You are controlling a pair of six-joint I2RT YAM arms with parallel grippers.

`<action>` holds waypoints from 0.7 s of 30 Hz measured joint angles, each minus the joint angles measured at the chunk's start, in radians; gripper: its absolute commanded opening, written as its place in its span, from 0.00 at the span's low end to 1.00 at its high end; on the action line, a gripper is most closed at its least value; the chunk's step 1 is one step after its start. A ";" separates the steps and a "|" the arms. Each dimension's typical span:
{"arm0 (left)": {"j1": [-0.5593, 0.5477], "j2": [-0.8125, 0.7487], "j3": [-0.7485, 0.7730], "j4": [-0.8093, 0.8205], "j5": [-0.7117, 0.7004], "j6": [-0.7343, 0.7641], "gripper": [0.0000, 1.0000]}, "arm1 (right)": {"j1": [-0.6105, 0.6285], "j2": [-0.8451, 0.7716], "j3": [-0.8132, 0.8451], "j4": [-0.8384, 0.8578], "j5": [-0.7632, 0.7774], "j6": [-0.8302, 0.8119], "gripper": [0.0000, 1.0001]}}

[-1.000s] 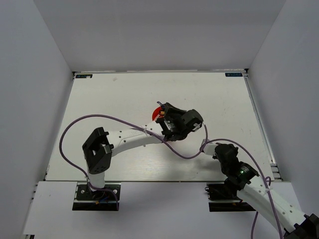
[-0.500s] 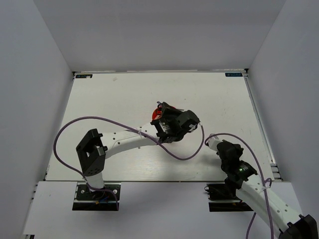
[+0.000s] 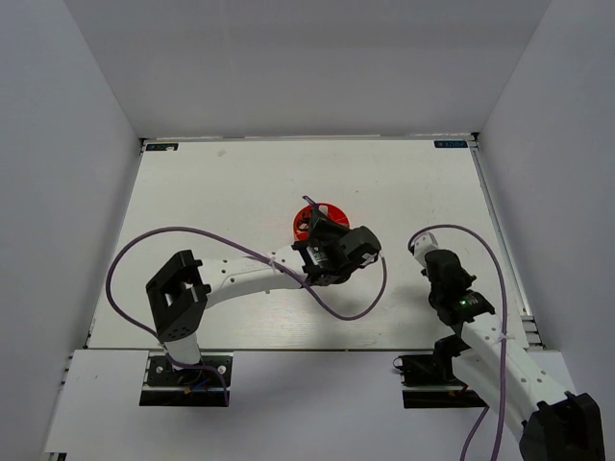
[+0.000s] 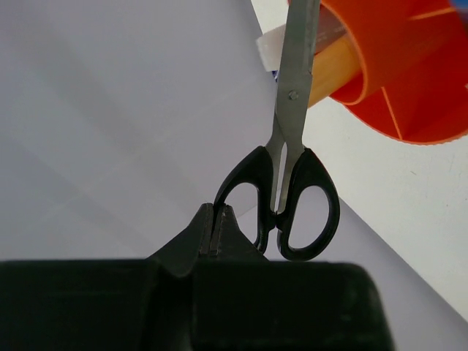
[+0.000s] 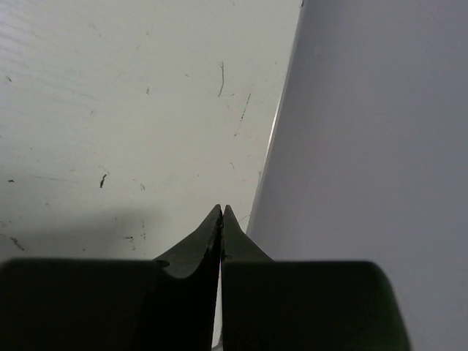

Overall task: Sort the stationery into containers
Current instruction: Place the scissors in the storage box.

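The white table (image 3: 211,192) lay wide, and the orange tub (image 3: 309,213) sat mid-table, just beyond my left claw (image 4: 217,223). The scissors (image 4: 289,183) ran lengthwise away from me: blades at the tub's rim, black handles at my tips. My left claw was pinched shut on one of the handles. My right claw (image 5: 221,219), pinched empty, hung well off right, so the left was nearer. I could read no writing.

Seen from above, the left arm's wrist covers the near side of the orange tub (image 3: 306,216), and what lies in its compartments is too small to tell. In the left wrist view the top and right edges cut off the tub, and the top edge cuts off the blade tips of the scissors (image 4: 287,130). A yellowish piece (image 4: 333,69) behind the blades is half hidden, and I cannot name it. The left gripper (image 4: 217,212) holds the black handle.
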 measured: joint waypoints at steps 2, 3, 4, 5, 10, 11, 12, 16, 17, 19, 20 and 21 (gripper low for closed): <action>-0.005 -0.001 -0.023 0.008 -0.004 0.012 0.00 | -0.024 0.012 0.022 -0.001 -0.031 0.028 0.00; -0.006 -0.001 -0.032 0.010 -0.005 0.018 0.00 | -0.035 0.018 0.032 0.000 -0.043 0.042 0.00; -0.006 -0.001 -0.040 0.015 -0.010 0.025 0.00 | -0.047 0.021 0.037 0.001 -0.055 0.056 0.00; -0.008 -0.001 -0.045 0.018 -0.011 0.032 0.00 | -0.058 0.026 0.042 0.002 -0.065 0.069 0.00; -0.008 -0.001 -0.054 0.045 -0.019 0.057 0.00 | -0.097 0.045 0.045 0.003 -0.111 0.111 0.00; -0.008 -0.001 -0.054 0.053 -0.020 0.062 0.00 | -0.102 0.045 0.045 0.002 -0.119 0.114 0.00; -0.008 -0.001 -0.054 0.059 -0.022 0.067 0.00 | -0.106 0.045 0.045 0.003 -0.127 0.118 0.00; -0.010 -0.001 -0.072 0.096 -0.030 0.089 0.00 | -0.124 0.045 0.045 0.003 -0.154 0.133 0.00; -0.011 -0.001 -0.082 0.104 -0.034 0.095 0.00 | -0.127 0.045 0.045 0.003 -0.158 0.134 0.00; -0.013 -0.001 -0.103 0.118 -0.036 0.106 0.00 | -0.134 0.044 0.045 0.003 -0.167 0.135 0.00; -0.015 -0.001 -0.113 0.121 -0.036 0.112 0.00 | -0.136 0.044 0.045 0.003 -0.170 0.136 0.00; -0.017 -0.001 -0.123 0.127 -0.036 0.119 0.00 | -0.139 0.044 0.045 0.004 -0.174 0.136 0.00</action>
